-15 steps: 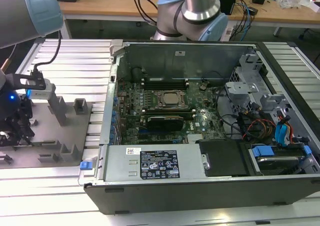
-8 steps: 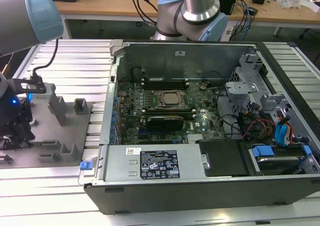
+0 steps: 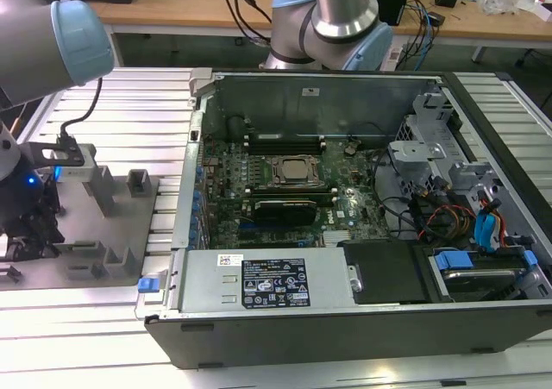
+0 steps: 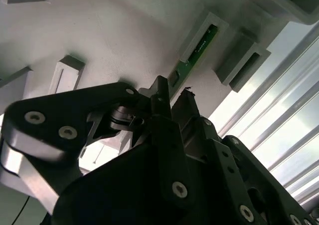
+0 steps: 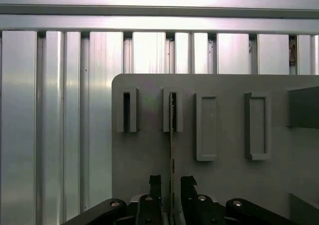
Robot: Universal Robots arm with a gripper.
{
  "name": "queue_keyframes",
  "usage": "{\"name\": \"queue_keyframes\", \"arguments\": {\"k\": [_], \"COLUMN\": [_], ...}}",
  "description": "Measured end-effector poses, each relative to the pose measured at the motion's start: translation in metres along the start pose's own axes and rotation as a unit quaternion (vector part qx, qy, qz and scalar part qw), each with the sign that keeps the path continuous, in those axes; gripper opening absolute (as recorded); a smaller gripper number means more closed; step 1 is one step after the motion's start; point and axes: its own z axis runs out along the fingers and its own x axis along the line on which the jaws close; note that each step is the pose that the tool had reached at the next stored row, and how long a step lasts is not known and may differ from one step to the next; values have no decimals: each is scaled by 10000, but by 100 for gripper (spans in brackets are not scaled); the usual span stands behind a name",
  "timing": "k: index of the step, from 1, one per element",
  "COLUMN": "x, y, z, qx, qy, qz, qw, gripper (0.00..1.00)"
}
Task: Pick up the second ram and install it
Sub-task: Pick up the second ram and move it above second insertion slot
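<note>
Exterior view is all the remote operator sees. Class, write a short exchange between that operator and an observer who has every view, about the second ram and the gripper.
Operator: Where is the second ram?
Observer: In the first wrist view the second ram stands on edge in a slotted holder on the grey fixture plate.
Operator: Has the gripper closed on it?
Observer: No. The gripper straddles it with its jaws open, and a gap shows on each side of the board.
</note>
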Motion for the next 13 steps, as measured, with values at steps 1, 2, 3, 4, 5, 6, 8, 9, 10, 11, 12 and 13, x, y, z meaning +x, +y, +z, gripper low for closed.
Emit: {"name": "queue_keyframes", "arguments": {"k": [1, 2, 3, 4, 5, 6, 8, 9, 10, 11, 12, 13], "x": [0, 0, 0, 0, 0, 0, 0, 0, 0, 0, 0, 0], "y": [0, 0, 0, 0, 0, 0, 0, 0, 0, 0, 0, 0], "z": [1, 1, 1, 2, 2, 2, 4, 5, 5, 5, 6, 6], "qx": [0, 0, 0, 0, 0, 0, 0, 0, 0, 0, 0, 0], "qy": [0, 0, 0, 0, 1, 0, 0, 0, 0, 0, 0, 0], "qz": [0, 0, 0, 0, 0, 0, 0, 0, 0, 0, 0, 0], "qw": [10000, 10000, 10000, 10000, 10000, 10000, 10000, 10000, 10000, 10000, 10000, 10000], "gripper": [30, 30, 30, 22, 15, 13, 13, 13, 13, 13, 13, 13]}}
